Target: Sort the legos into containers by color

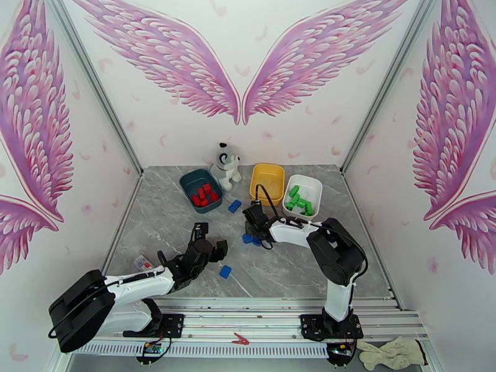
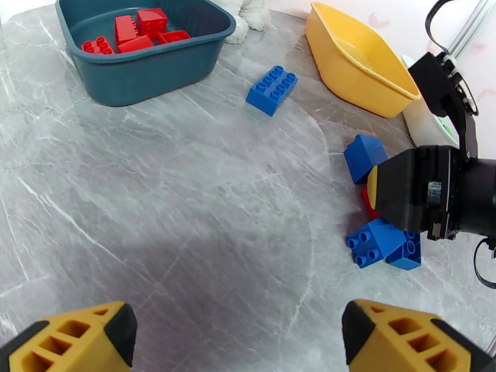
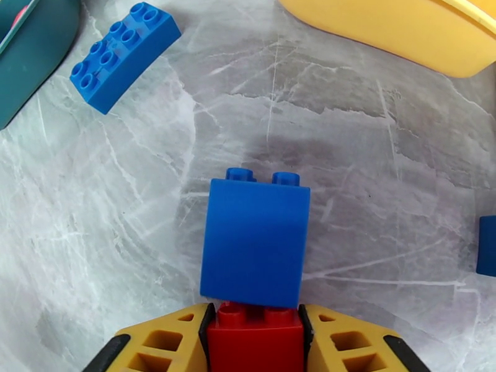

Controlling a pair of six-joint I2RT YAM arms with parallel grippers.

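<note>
Right jaws clamped on a red lego (image 3: 257,337) mid-counter; left jaws wide open over bare counter, gripping nothing.

Grey marbled counter (image 1: 167,243). Three tubs along the far side: dark teal tub (image 1: 195,179) with red studded bricks (image 1: 203,196) inside, yellow tub (image 1: 268,181) in the middle, white tub (image 1: 312,186) with green bricks (image 1: 300,199) inside. Plush dog (image 1: 226,165) stands behind, between the teal and yellow tubs. Long blue brick (image 1: 234,206), eight studs up, lies flat on the counter between those two tubs. Blue cluster (image 1: 251,239) sits at the right jaws. One blue block (image 3: 255,240), tipped on its side, sits right against the gripped red lego. Lone blue brick (image 1: 225,271) lies near the left jaws.
</note>
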